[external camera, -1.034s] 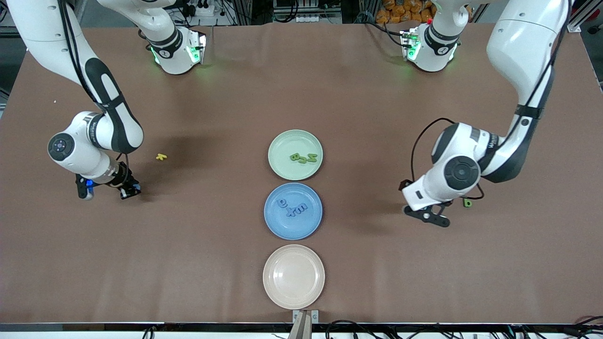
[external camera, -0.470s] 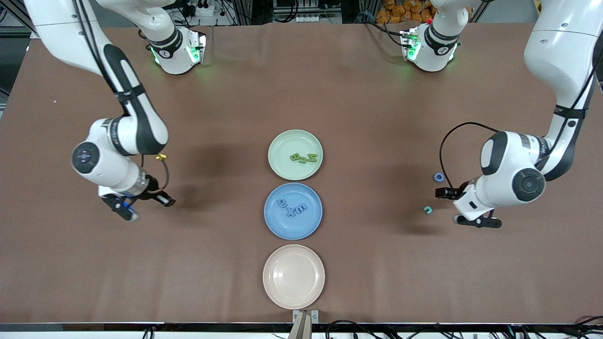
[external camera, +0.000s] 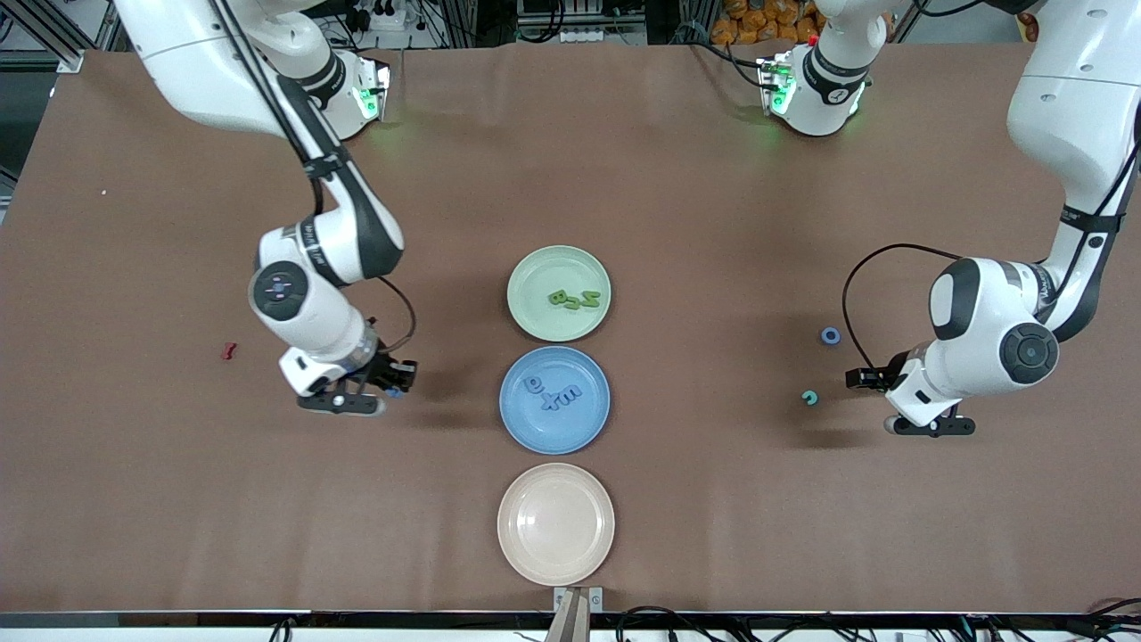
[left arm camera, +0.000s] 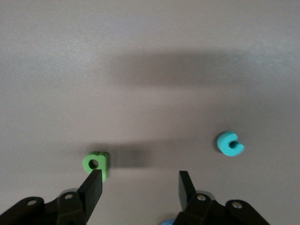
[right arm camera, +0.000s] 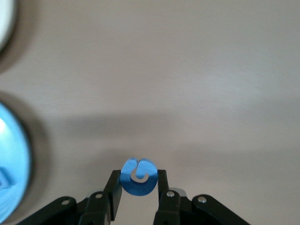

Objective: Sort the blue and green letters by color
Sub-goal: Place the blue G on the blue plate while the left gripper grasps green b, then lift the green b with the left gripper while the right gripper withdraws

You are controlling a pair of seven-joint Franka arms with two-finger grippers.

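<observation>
A blue letter is gripped between the right gripper's fingers. The left gripper is spread open, a green letter beside one finger.

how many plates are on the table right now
3, in one line mid-table: a green plate farthest from the front camera, a blue plate next, and a cream plate nearest. None seems hidden.

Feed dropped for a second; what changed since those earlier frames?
The right gripper, shut on a blue letter, has carried it toward the blue plate. The left gripper, open, drew back toward its end, uncovering a teal letter. Plates and sorted letters stayed put.
</observation>
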